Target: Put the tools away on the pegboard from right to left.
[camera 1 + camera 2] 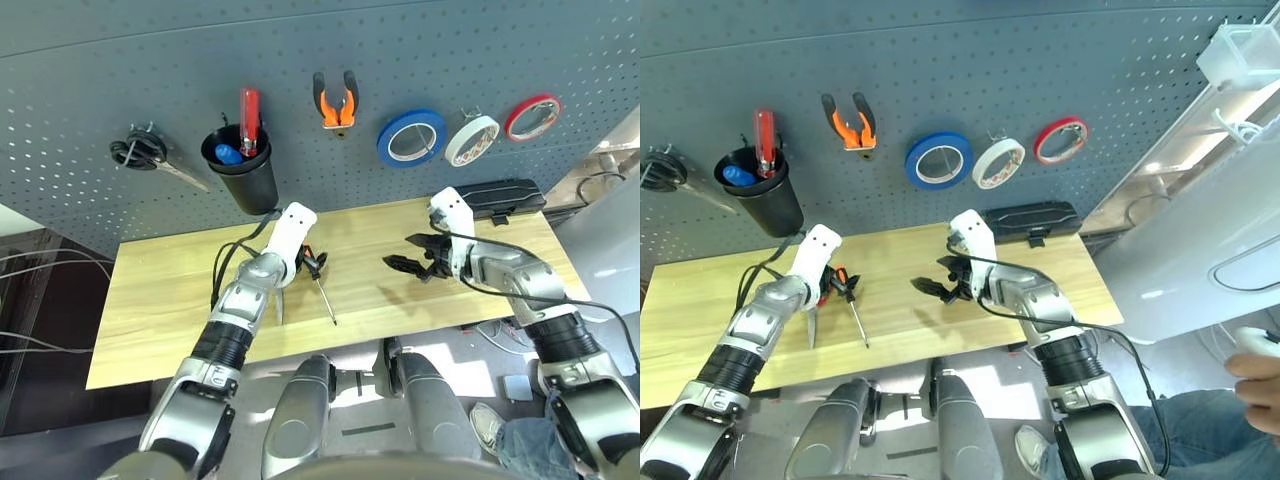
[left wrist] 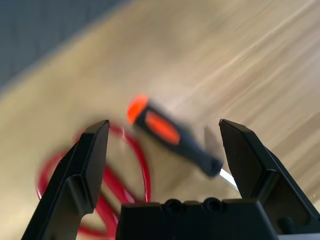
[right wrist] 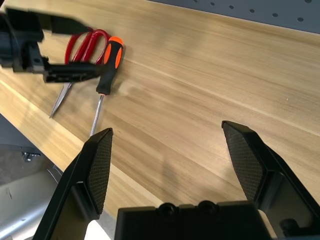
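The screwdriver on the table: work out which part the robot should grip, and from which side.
Probably best: the black-and-orange handle, since it is thick and the shaft thin. It lies flat, so come from above, the left hand's fingers closing across its width, minding the red scissors handles close beside it.

The thin-bladed red-handled metal scissors (image 2: 141, 159) were blurred, their blades hidden behind the left black two-fingered end effector (image 2: 172, 215).
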